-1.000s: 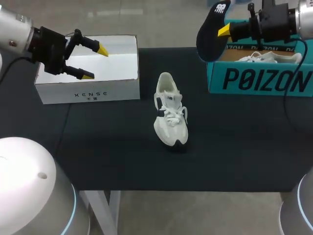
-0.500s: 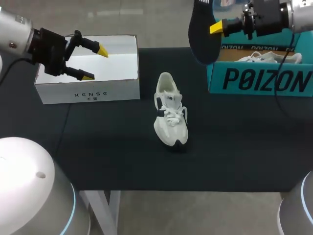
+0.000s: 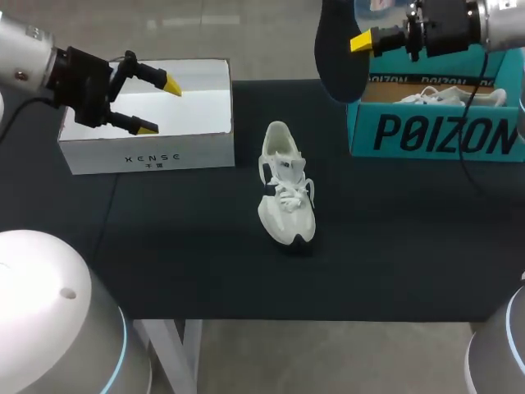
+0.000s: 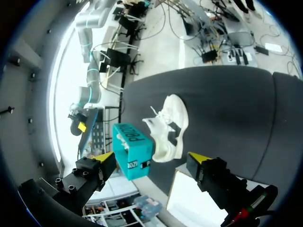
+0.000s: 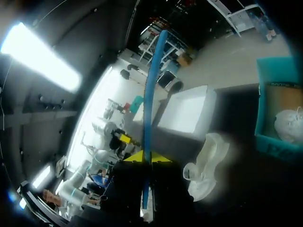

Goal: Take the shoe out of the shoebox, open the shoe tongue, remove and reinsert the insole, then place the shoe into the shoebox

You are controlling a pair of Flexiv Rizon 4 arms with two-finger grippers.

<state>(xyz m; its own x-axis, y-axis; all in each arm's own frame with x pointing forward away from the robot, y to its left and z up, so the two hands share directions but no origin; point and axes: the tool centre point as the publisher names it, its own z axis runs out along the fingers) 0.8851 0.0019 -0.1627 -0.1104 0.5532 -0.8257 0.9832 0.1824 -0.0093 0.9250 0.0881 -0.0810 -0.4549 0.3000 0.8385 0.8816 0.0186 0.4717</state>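
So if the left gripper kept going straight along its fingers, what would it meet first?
Likely the white shoe; the left gripper, over the white box, aims that way, though it may pass above it.

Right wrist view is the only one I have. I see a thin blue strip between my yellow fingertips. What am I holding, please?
Observer: The head view shows its broad side. It is a dark flat insole, held up in the air with the right gripper shut on it.
Operator: And my other arm, is it near the shoe?
Observer: No. The left gripper is open over the white cardboard box, apart from the white laced sneaker, which stands alone on the black table.
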